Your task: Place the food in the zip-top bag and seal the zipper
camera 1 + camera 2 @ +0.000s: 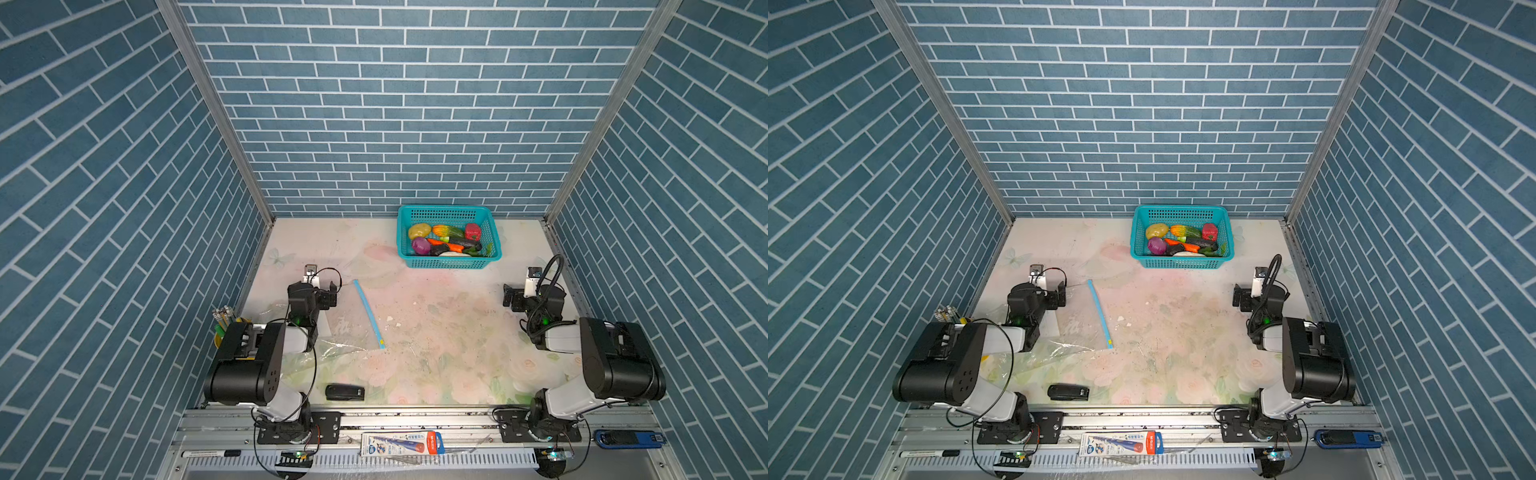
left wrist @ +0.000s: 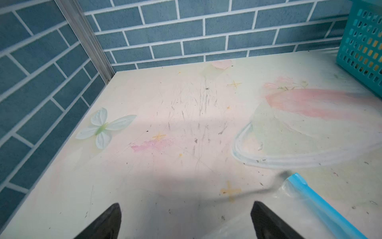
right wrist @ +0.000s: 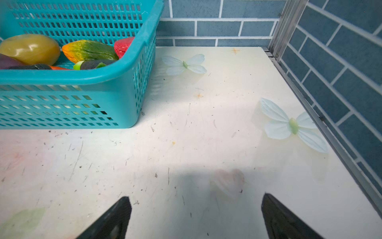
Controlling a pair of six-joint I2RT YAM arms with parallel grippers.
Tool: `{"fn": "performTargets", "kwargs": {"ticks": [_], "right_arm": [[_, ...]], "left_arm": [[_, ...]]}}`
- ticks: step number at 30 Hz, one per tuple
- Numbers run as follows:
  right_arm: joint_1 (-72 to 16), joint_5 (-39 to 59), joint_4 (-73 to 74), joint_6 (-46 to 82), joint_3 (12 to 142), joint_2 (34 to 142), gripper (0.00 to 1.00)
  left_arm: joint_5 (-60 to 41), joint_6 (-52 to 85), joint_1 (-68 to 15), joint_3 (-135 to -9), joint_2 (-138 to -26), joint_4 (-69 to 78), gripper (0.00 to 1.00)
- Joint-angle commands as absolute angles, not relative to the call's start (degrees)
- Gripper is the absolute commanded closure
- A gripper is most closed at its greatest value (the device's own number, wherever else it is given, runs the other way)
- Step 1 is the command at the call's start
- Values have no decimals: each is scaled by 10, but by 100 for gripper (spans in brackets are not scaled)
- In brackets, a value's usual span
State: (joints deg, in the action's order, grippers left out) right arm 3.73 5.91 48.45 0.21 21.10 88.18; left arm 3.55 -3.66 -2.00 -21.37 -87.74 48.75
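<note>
Blue brick-pattern walls enclose a scuffed, flower-printed counter on three sides.

Location: the zip-top bag lies flat towards the left edge of the counter, partly under the left arm. Its zipper faces the middle of the counter, with the slider tab at the near end. All the food sits in a teal basket at the far edge, right of centre.

Pincer state: the left pincer stands wide open and empty beside the far end of the zipper. The right pincer is also wide open and empty, near the basket.

Handling, bag: likely thin, limp, light film that clings to the counter and slips under a pinch. Take hold at the zipper strip, which appears stiffer. Whether the mouth is open cannot be told.

Handling, food: the pieces appear rigid, light and glossy, so expect slip on rounded faces. Grip each across its narrow width, and long pieces at mid-length
</note>
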Motion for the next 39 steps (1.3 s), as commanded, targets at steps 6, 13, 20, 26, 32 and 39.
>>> {"fn": "performTargets", "kwargs": {"ticks": [6, 13, 20, 26, 32, 39], "right_arm": [[42, 75, 498, 22, 223, 882, 1], [42, 54, 491, 30, 228, 883, 1], [43, 54, 491, 30, 228, 883, 1], [43, 54, 491, 30, 228, 883, 1], [42, 54, 490, 30, 229, 884, 1], [43, 54, 491, 30, 229, 883, 1]], "left_arm": [[32, -40, -18, -223, -875, 491, 1], [32, -40, -18, -223, -875, 490, 1], [31, -40, -17, -223, -875, 489, 1], [32, -41, -18, -224, -875, 489, 1], [32, -41, -18, -224, -875, 489, 1], [33, -41, -18, -223, -875, 489, 1]]}}
